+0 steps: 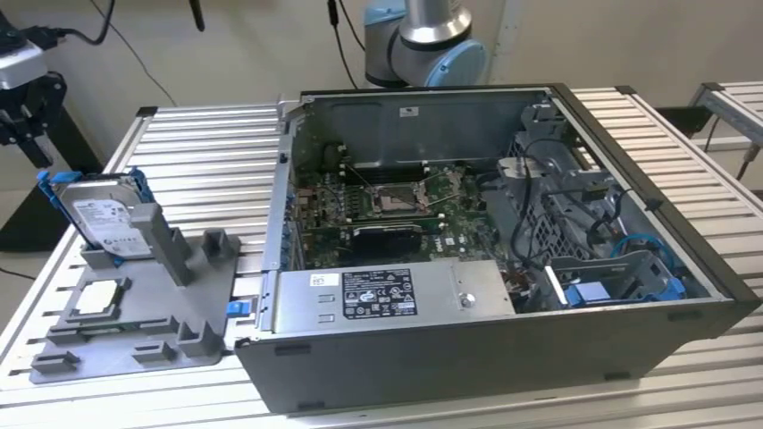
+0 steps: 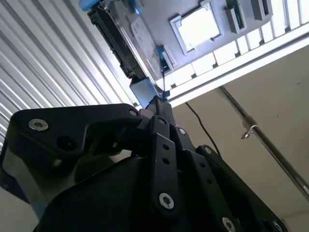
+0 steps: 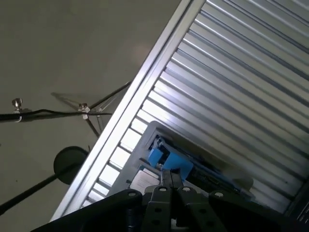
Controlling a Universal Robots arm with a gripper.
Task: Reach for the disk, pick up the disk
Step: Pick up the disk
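Note:
The disk [image 1: 105, 219] stands on edge in a grey holder [image 1: 143, 331] at the exterior view's left, its white label and blue bracket showing. My gripper [image 1: 30, 134] hangs at that view's far left edge, above and beside the disk and apart from it. In both wrist views the black fingers come together in a narrow tip [image 2: 159, 104] [image 3: 170, 181] aimed at the disk's blue bracket [image 3: 169, 162], with nothing held. The disk's dark edge [image 2: 120, 43] lies just beyond the tip in the second wrist view.
A small square silver chip [image 1: 98, 298] [image 2: 198, 24] lies flat on the holder near the disk. An open computer case [image 1: 477, 268] stands to the exterior view's right of the holder. The slatted aluminium table [image 1: 203, 179] ends close behind the gripper. The arm's base [image 1: 423, 40] rises behind the case.

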